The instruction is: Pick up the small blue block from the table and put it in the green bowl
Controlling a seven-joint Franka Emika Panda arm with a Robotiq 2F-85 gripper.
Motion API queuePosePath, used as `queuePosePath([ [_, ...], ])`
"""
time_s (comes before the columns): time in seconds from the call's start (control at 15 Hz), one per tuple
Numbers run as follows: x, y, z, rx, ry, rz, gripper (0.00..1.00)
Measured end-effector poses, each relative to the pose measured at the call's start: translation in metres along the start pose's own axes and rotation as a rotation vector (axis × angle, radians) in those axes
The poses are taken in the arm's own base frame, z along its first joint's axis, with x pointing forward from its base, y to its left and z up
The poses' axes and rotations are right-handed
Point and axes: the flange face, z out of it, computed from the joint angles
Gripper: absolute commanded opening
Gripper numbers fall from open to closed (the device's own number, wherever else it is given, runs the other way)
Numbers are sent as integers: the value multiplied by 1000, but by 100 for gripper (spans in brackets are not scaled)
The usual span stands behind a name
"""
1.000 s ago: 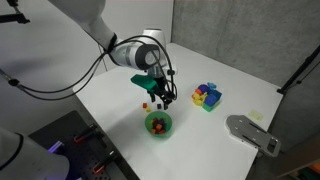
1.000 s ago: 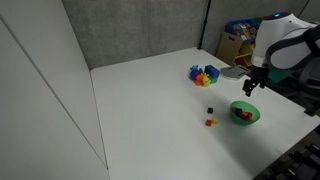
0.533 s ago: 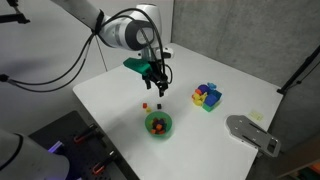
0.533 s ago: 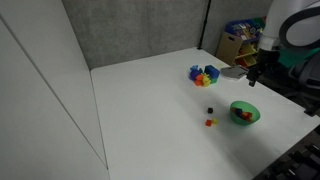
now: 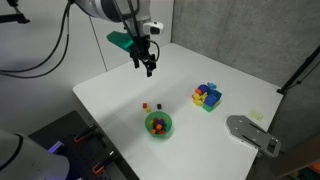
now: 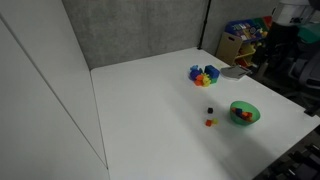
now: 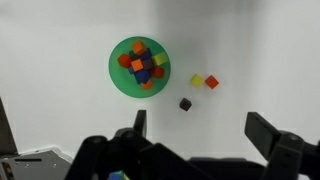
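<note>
Tiny, light and rigid, the small blue block (image 7: 145,74) seems to lie in the green bowl (image 7: 114,66); its flat opposite faces suit pinching. The gripper (image 7: 198,122) holds its jaws wide apart, empty.

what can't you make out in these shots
- Loose dark block: in the wrist view it is too small and dim to say whether it is dark blue or black.
- Pile in the green bowl: the top blocks hide the lower ones, so there is no count.
- Gripper: in an exterior view it is too small to show the finger gap.
- Block cluster: it is too small to count pieces and is only partly in the wrist view.
</note>
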Motion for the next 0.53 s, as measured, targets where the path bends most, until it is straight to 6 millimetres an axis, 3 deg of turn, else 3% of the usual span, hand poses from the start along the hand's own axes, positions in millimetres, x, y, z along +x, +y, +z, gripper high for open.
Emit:
queuePosePath([
  [0.27, -19, 2, -42, 25, -23, -9, 100],
  [0.53, -30, 6, -62, 31, -32, -15, 100],
])
